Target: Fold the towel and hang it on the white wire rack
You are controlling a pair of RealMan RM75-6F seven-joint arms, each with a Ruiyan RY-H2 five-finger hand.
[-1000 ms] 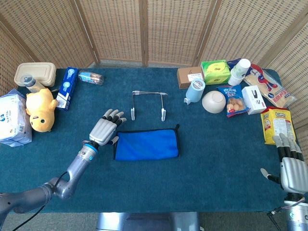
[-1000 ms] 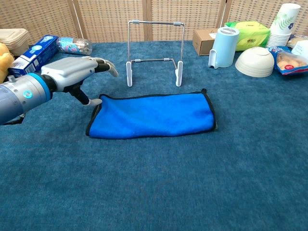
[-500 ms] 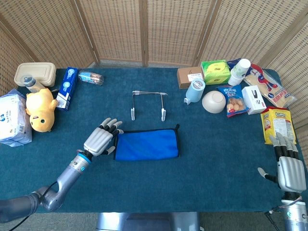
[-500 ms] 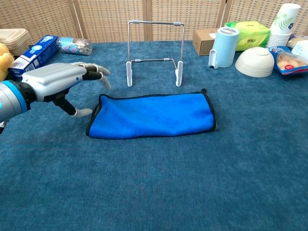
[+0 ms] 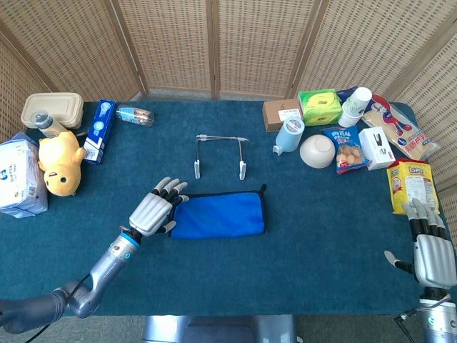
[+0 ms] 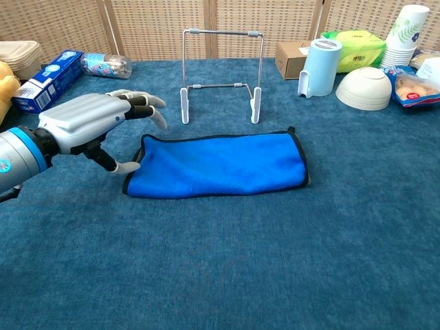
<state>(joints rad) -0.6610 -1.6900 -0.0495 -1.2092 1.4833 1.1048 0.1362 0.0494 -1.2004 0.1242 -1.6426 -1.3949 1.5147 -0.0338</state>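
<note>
The left hand (image 6: 89,124) – fingers spread, holding nothing – hovers just beside the towel's (image 6: 218,165) left short end; its long axis runs along the table's front edge.

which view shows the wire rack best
The chest view: the white wire rack stands close and side-on, both bars and feet clear, behind the blue towel. The head view shows it small from above.

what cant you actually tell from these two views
- Left hand touching the towel: unclear in both views; fingers overlap its edge.
- Right hand: outside chest view.
- Towel layers: edges too thin to count.
- Snack bag print: too small.
</note>
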